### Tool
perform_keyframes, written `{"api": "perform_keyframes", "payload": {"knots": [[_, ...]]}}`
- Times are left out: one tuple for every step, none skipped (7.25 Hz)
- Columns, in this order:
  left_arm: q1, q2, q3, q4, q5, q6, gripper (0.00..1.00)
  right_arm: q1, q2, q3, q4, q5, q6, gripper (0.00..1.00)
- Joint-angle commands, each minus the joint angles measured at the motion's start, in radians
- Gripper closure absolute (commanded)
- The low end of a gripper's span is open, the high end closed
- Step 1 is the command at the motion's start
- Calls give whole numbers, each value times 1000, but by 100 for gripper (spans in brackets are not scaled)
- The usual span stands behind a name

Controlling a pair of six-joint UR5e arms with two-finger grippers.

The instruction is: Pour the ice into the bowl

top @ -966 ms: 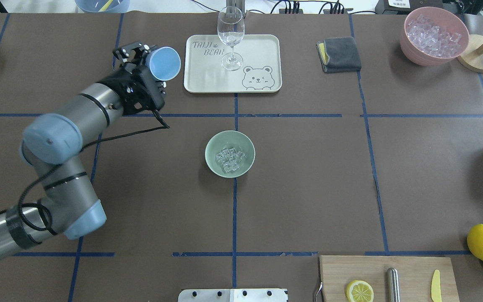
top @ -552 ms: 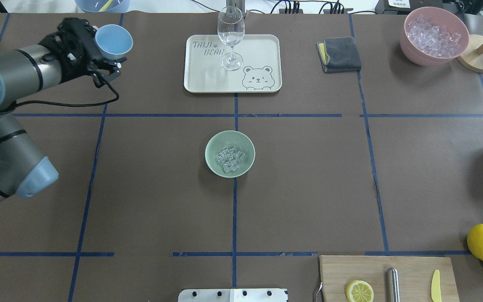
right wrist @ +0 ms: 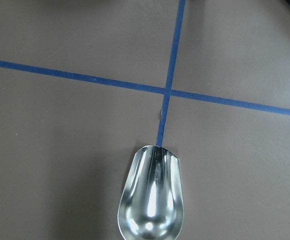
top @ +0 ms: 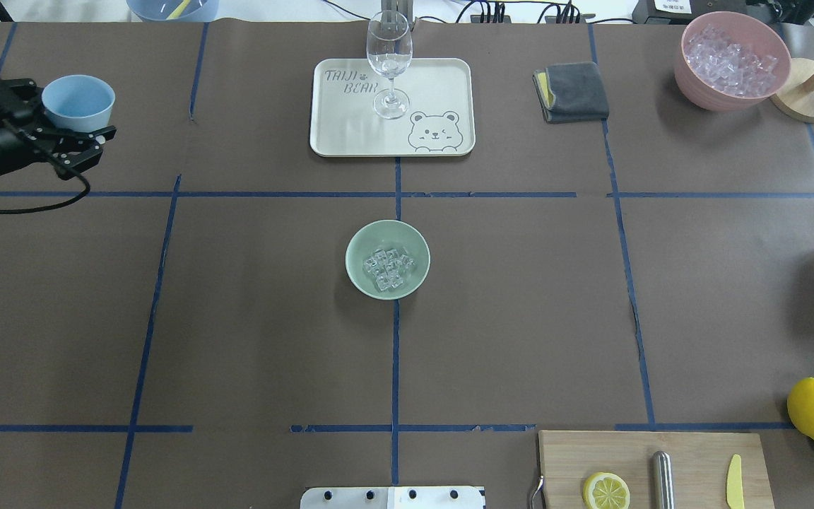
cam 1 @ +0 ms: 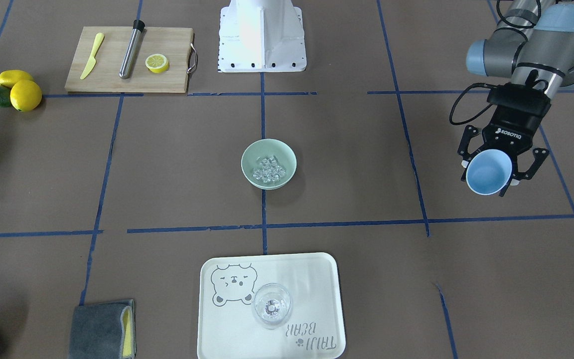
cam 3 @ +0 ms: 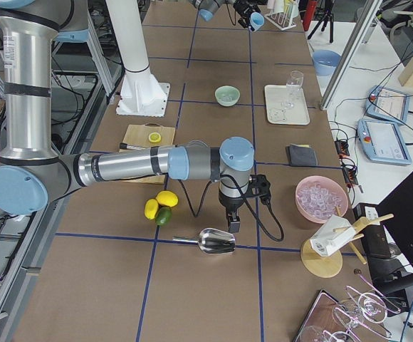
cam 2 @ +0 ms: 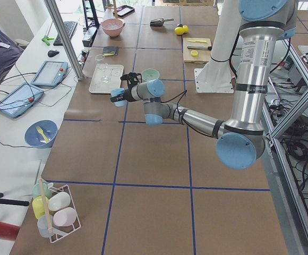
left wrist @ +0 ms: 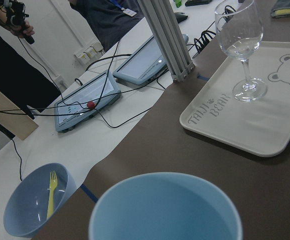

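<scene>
The pale mint-green bowl [top: 387,259] [cam 1: 268,163] sits at the table's middle with a small heap of clear ice [top: 387,268] [cam 1: 268,172] inside it. Far out at the table's left end, my left gripper [top: 71,113] [cam 1: 497,172] is shut on a light blue cup [top: 78,102] [cam 1: 488,172] [cam 2: 118,96], held above the table. The cup [left wrist: 165,210] looks empty in the left wrist view. My right gripper [cam 3: 231,224] hangs over a metal scoop [cam 3: 213,241] [right wrist: 152,200] near the table's right end. The gripper is wide open.
A cream tray [top: 442,85] with a wine glass [top: 388,60] stands behind the bowl. A grey cloth [top: 573,92] and a pink container of ice [top: 732,60] are at the back right. A cutting board [top: 651,466] and lemons [top: 813,410] lie front right.
My left arm has swung from beside the tray out to the table's far left, carrying the blue cup. Bowl and ice have not moved.
</scene>
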Motion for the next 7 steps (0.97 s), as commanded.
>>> {"api": "perform_keyframes", "payload": {"knots": [[-1,139,88,-300,64,-148,100,-2,1,37,8,10,5,0],[12,152,146,-365,233,-314,100,-4,-1,34,70,35,9,0],[25,163,165,-381,258,-375,100,-16,-1,32,86,34,59,0],[39,169,177,-382,270,-427,99,-30,-1,34,111,34,91,0],[88,169,197,-393,345,-488,99,-33,-5,28,135,33,93,0],[178,167,208,-393,473,-553,99,-33,-4,28,137,33,90,0],[282,163,210,-390,605,-608,99,-33,-4,28,137,30,90,0]]}}
